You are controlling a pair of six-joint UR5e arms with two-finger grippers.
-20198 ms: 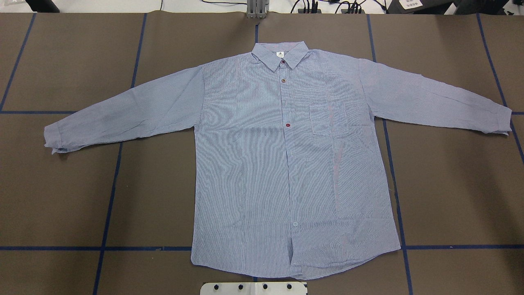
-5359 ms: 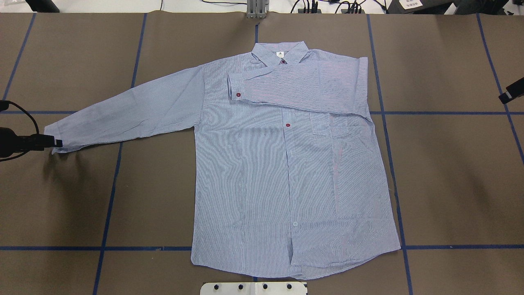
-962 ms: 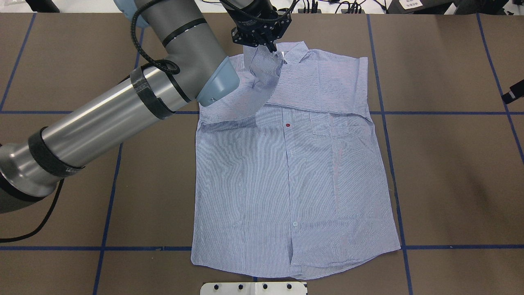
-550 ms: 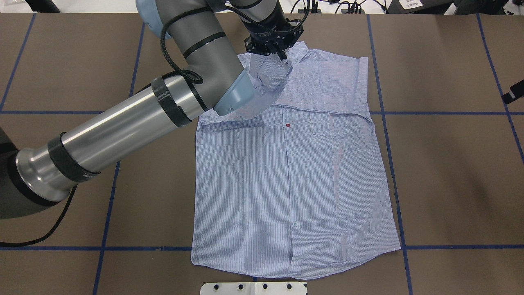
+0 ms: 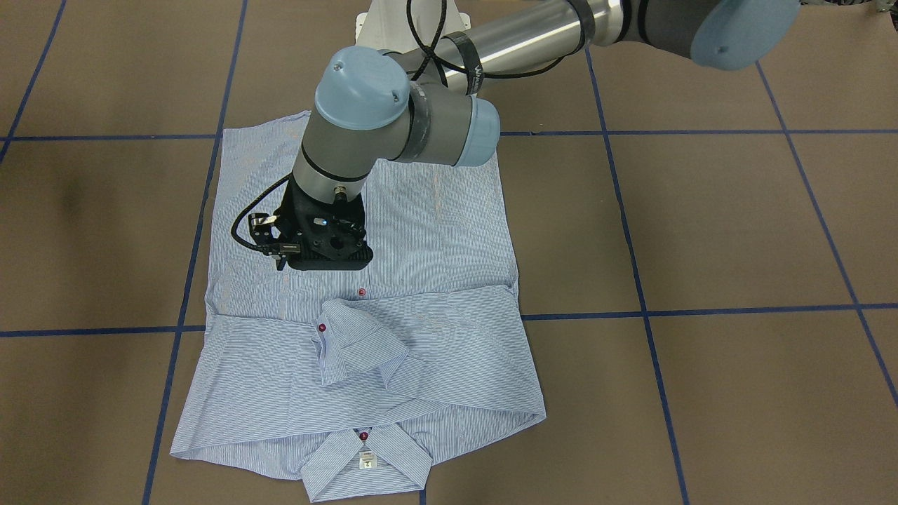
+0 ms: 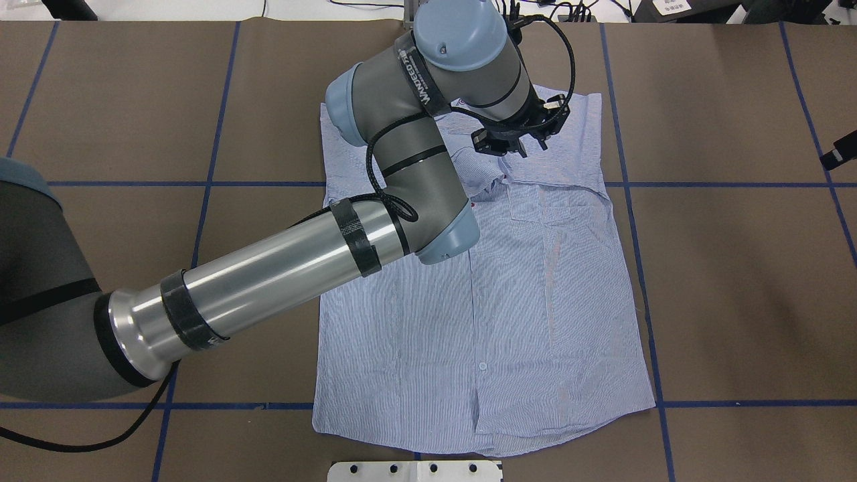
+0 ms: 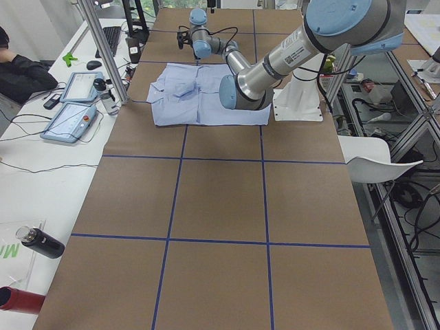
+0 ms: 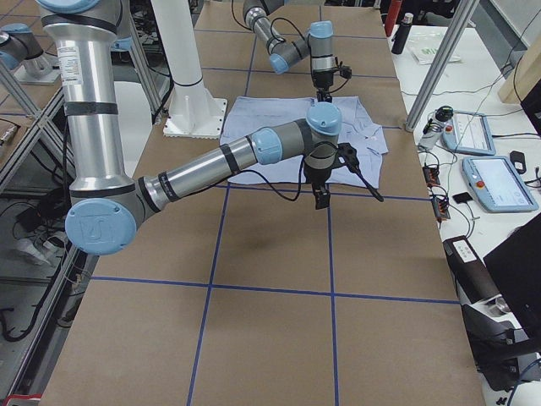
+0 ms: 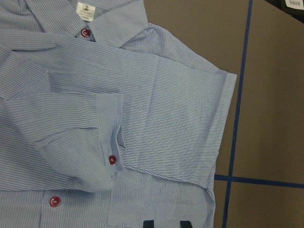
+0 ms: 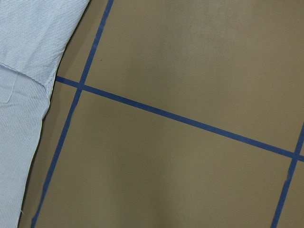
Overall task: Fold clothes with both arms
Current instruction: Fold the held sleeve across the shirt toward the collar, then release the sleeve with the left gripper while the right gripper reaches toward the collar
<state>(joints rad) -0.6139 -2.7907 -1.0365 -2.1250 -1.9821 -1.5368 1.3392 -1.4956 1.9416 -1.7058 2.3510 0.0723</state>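
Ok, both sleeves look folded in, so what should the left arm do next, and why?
Probably lift the left gripper up and back off the shirt. Its jaws stand apart and empty, and the left cuff rests on the folded right sleeve, so nothing remains to place here.

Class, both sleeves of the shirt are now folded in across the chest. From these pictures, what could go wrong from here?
1. The top cuff lies rumpled and askew on the other sleeve. Folding the shirt over it may press in a lump or a crooked edge.
2. The open left gripper hangs over the folded sleeves. If it dips low while moving off, it might catch the loose cuff and pull the fold apart.
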